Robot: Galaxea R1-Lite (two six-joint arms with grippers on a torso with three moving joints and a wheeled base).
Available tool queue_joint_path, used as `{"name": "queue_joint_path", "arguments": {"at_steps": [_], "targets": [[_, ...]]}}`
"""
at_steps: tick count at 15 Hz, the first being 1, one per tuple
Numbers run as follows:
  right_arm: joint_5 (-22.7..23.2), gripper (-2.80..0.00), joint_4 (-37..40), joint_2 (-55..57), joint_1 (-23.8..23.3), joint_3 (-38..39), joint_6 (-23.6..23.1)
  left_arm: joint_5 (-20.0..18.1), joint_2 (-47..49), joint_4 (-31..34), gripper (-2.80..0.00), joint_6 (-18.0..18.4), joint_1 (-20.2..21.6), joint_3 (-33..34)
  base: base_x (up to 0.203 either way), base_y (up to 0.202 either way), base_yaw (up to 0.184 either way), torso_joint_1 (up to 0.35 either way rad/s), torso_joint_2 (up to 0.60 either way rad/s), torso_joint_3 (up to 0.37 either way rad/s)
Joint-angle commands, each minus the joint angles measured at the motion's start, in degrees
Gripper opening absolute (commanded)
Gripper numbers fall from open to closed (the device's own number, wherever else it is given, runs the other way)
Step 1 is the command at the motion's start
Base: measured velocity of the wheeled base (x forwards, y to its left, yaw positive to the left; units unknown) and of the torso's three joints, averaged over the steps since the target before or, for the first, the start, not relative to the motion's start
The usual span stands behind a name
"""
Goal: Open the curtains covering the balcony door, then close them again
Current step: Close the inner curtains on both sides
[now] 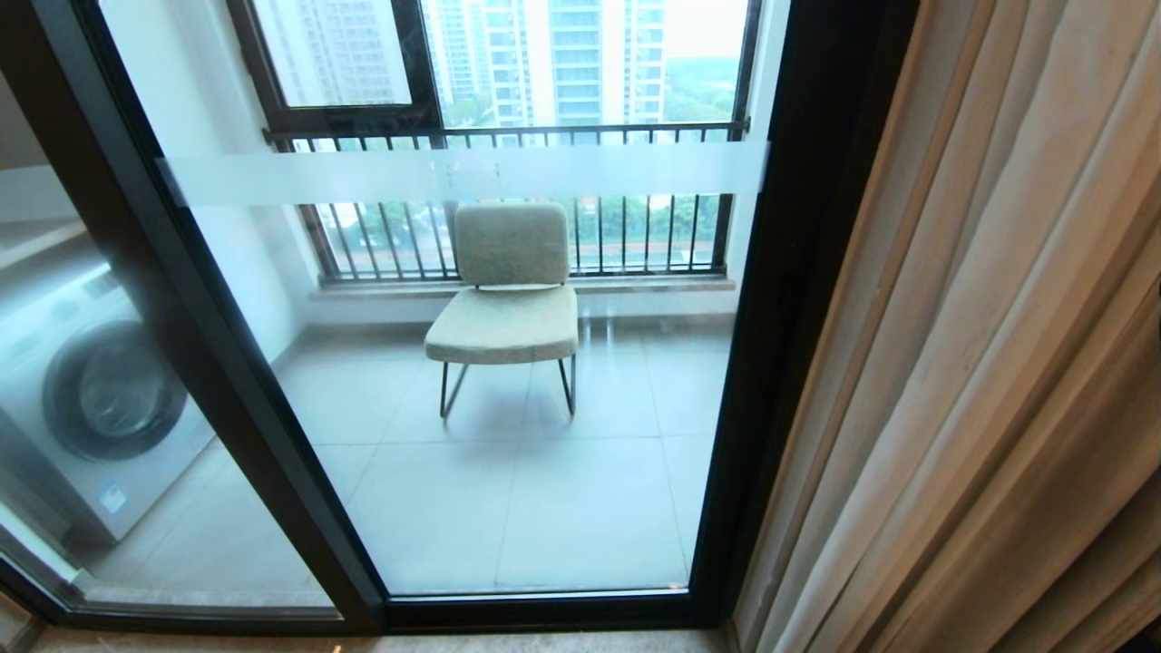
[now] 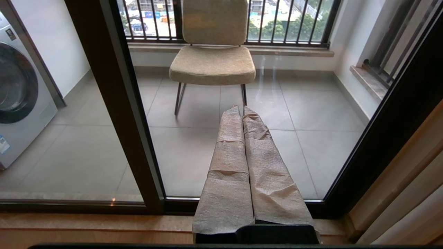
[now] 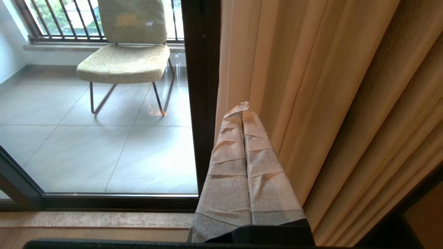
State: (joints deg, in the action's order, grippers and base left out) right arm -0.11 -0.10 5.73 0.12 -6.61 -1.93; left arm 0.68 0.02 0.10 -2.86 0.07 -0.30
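The balcony door (image 1: 798,299) has black-framed glass panels with a frosted band (image 1: 463,172), and its glass stands uncovered. The curtains (image 1: 980,363), beige pleated drapes, hang gathered at the right of the door. In the right wrist view my right gripper (image 3: 242,110), its fingers wrapped in tape, is shut and empty, close to the curtains' (image 3: 311,86) left edge, beside the door frame (image 3: 202,86). In the left wrist view my left gripper (image 2: 241,111) is shut and empty, pointing at the door glass (image 2: 193,145). Neither arm shows in the head view.
Beyond the glass a padded chair (image 1: 508,299) stands on the tiled balcony floor before a barred window (image 1: 544,136). A washing machine (image 1: 91,399) stands at the left. A stone and wood sill (image 2: 86,224) runs along the door's bottom rail.
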Motion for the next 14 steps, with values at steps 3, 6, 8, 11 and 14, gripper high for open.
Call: {"name": "queue_joint_path", "arguments": {"at_steps": [3,6,8,11,14], "targets": [[0.1,-2.8,-4.4,12.1,0.4,-7.2,0.3,0.0,0.0,0.0,-2.8,0.0,0.0,0.0,0.0,0.0,0.0,0.0,0.0,0.0],[0.8,-2.8,-19.5,20.1,1.9,-9.7,1.2,0.0,0.0,0.0,-2.8,0.0,0.0,0.0,0.0,0.0,0.0,0.0,0.0,0.0],[1.0,-2.8,-27.9,26.9,2.4,-11.2,1.3,0.0,0.0,0.0,-2.8,0.0,0.0,0.0,0.0,0.0,0.0,0.0,0.0,0.0],[1.0,-2.8,-38.4,37.7,2.6,-15.7,1.4,0.0,0.0,0.1,-2.8,0.0,0.0,0.0,0.0,0.0,0.0,0.0,0.0,0.0],[1.0,0.0,-42.4,45.4,2.7,-21.7,1.9,0.0,0.0,0.0,-2.8,0.0,0.0,0.0,0.0,0.0,0.0,0.0,0.0,0.0]]}}
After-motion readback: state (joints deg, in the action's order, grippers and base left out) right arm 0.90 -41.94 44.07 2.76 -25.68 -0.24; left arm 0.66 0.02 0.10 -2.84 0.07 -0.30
